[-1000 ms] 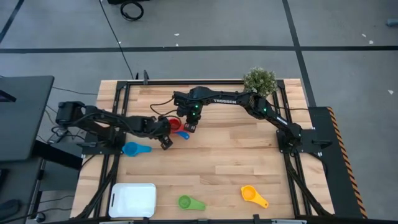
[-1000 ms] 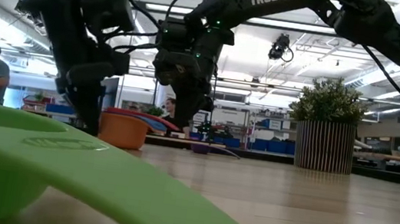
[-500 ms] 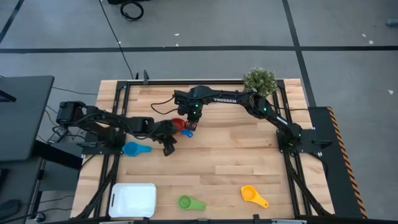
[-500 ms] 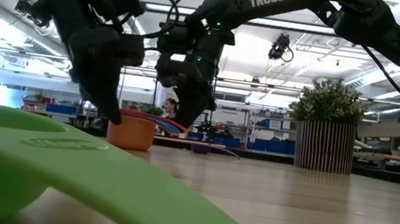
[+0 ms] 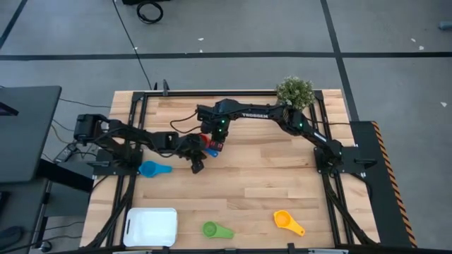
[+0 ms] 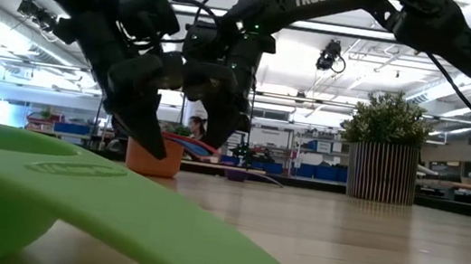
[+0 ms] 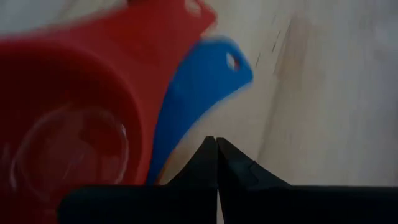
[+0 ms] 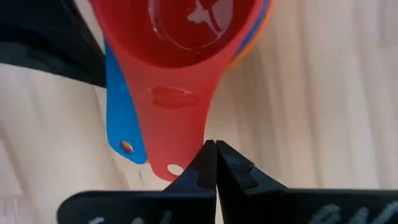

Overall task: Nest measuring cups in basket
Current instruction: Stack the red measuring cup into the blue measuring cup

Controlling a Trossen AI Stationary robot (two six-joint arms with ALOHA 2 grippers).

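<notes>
- While both tools are pinched closed holding nothing, the left tool (image 5: 198, 166) and right tool (image 5: 214, 146) flank the red cup (image 5: 203, 141) stack.
- White basket (image 5: 151, 227) sits well apart on the tabletop (image 5: 268, 183).

Overhead, one camera is looking straight down on my table (image 5: 247, 176). A low one is sighting level across it. My wrist cameras are hovering close, both sharing the red cup (image 7: 74, 106) (image 8: 180, 81).
</notes>
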